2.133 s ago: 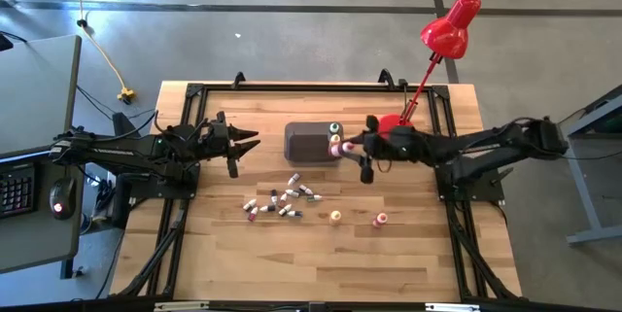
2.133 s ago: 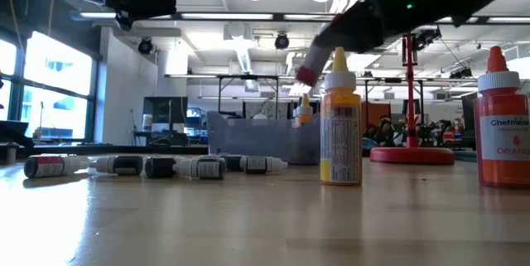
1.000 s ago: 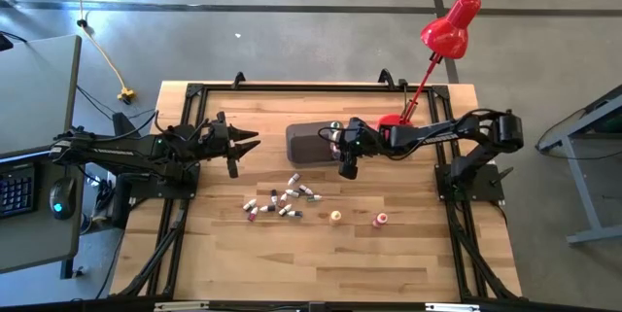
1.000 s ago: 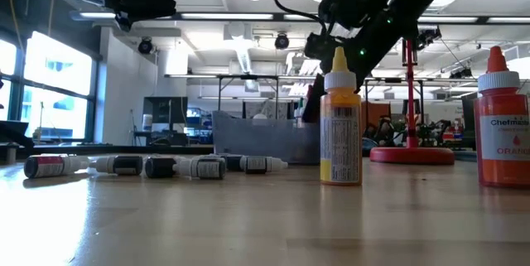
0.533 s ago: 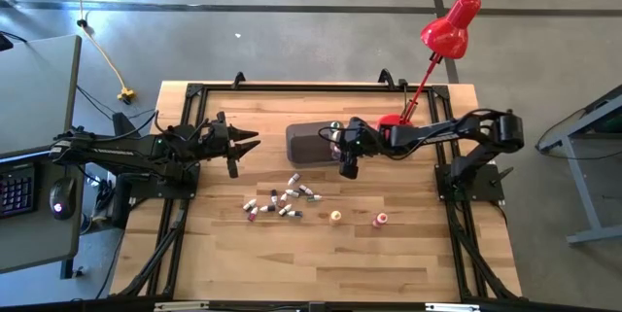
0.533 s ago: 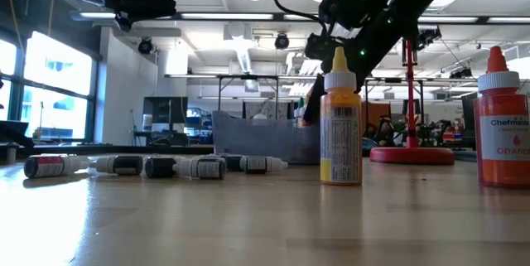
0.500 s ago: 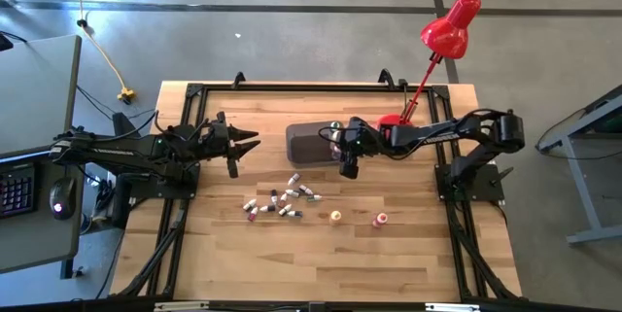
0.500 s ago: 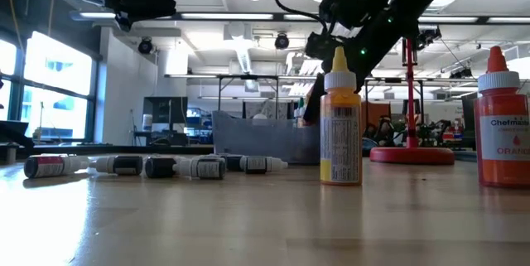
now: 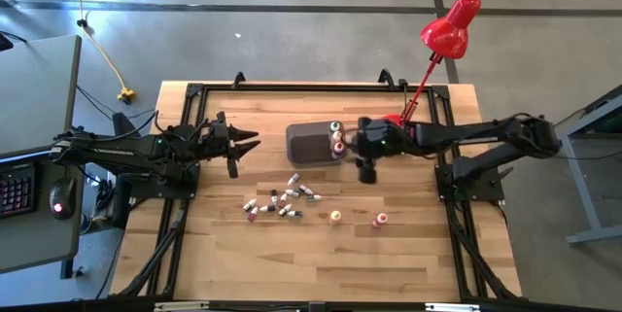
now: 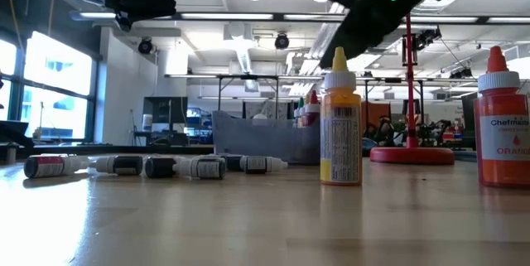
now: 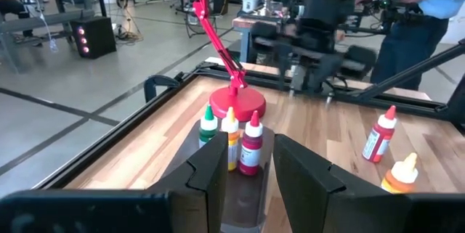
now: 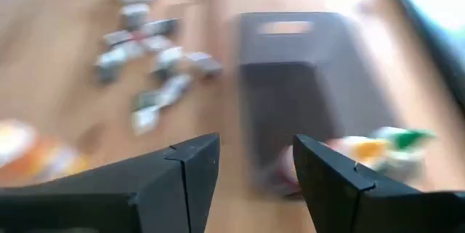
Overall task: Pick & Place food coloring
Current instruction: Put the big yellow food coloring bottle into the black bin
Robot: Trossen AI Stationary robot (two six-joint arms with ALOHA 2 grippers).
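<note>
Three food coloring bottles (image 11: 230, 138) stand upright at the right end of the bin (image 9: 311, 143) near the bench's far edge, evidently collected there, while the empty right hand (image 9: 362, 147), fingers apart, hovers just beside them and the left hand (image 9: 243, 143) waits open near the left edge.

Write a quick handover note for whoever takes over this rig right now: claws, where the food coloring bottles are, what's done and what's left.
Right claw: open, empty, beside the bin's bottle end.
Left claw: open, waiting at the table's left.
Done: three bottles stand upright in the bin: green-capped, yellow, dark red.
Left: yellow bottle and orange bottle stand on the table; the slim vials lie scattered in front of the bin.
</note>
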